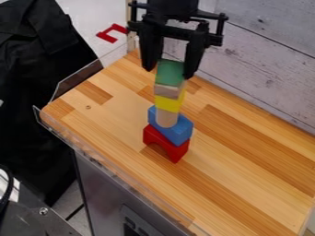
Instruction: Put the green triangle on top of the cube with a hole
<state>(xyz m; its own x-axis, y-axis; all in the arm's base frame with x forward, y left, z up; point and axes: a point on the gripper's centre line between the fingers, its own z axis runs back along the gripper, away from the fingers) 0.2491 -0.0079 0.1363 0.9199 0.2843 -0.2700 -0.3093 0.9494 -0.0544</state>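
Triangle [170, 68] on top of the tower, gripper [168, 73] open around it

The black gripper hangs down over the tower with its two fingers spread apart, one on each side of the triangle; a little wood shows between the left-hand tip in the view and the green, while on the other side I can't tell whether finger and triangle touch. The triangle, the green one, sits between the fingertips at the very top of the stack; its green face slopes, and right under it comes a pale cube [166, 90], though I can't make out a hole in that from here.

Below the gripper the stack carries on down; under the cube there's a yellow block [166, 103], then a pale cylinder [166, 118] standing upright, its foot in the dip of a blue block [179, 132]; the blue one rests on a red arch [177, 151], and that stands on the wooden table [246, 184].

Behind the gripper runs a wall [271, 55] of whitish planks; off beyond the table's edge, on the view's left of the gripper, lies a red bracket [108, 36]; farther out on that same side hangs some black cloth [31, 83]; clear edging [111, 168] runs along the table's near side.
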